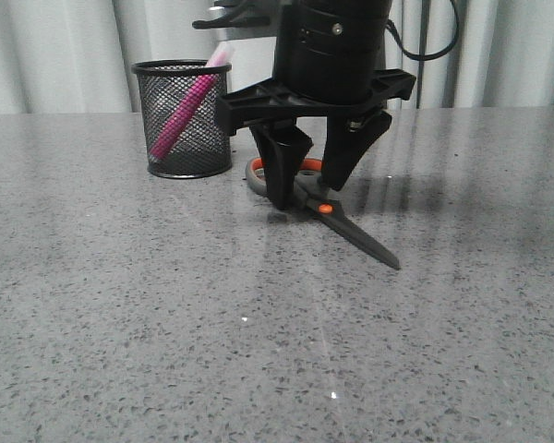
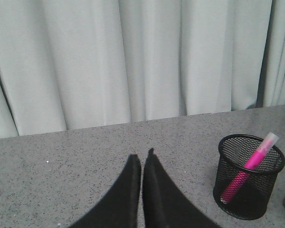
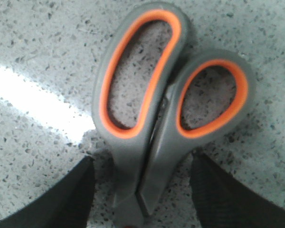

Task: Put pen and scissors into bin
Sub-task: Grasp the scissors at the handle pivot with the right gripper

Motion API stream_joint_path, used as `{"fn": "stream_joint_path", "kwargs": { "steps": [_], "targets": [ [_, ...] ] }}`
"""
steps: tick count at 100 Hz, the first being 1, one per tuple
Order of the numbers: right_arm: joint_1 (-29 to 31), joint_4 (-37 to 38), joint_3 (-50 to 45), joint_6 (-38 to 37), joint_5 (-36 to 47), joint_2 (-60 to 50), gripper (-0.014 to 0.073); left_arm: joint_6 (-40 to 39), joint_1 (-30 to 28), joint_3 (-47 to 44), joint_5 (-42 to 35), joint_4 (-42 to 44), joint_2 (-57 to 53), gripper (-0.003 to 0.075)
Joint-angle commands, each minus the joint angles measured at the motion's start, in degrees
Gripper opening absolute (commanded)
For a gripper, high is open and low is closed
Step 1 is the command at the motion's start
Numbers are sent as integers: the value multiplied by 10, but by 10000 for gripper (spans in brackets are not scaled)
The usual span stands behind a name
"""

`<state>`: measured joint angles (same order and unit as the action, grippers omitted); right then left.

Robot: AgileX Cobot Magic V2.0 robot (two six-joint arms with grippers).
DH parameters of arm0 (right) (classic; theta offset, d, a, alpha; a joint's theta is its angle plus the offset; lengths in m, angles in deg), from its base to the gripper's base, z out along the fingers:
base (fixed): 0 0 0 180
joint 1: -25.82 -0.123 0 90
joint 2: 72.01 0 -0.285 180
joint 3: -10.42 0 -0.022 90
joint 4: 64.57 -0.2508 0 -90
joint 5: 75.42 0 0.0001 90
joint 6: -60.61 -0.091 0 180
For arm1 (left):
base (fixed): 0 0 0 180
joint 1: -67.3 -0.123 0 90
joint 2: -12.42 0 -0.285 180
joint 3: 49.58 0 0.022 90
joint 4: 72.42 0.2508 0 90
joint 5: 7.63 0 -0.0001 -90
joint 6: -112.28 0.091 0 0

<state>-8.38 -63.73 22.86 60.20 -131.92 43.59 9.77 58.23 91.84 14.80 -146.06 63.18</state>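
One scissors (image 1: 337, 217) flat on tabletop (image 1: 258, 351), right hand (image 1: 307, 192) spread wide astride it, one pen (image 1: 186, 109) in one bin (image 1: 182, 120), left hand (image 2: 142, 164) clenched empty

The bin (image 1: 183, 118) stands just left of the right gripper (image 1: 307, 189), with the pen (image 1: 186, 107) leaning inside, so part of its mouth is taken. The gripper's fingers stand wide on either side of the scissors (image 1: 331, 214) flat on the tabletop (image 1: 258, 351), whose near part gives room.
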Motion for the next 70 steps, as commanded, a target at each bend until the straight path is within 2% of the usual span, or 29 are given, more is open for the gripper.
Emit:
{"fn": "stream_joint_path", "kwargs": {
  "steps": [1,58,66,70],
  "targets": [
    [0,2,18,-1,10,-27,391,-5,0,15,-12,-20,-4,-19],
    [-1,-4,17,-1,5,-7,386,-5,0,15,-8,-24,-4,-19],
    [-1,-4,17,-1,5,-8,321,-5,0,15,-8,-24,-4,-19],
    [-1,-4,17,-1,3,-8,254,-4,0,15,-9,-24,-4,-19]
  ]
}}
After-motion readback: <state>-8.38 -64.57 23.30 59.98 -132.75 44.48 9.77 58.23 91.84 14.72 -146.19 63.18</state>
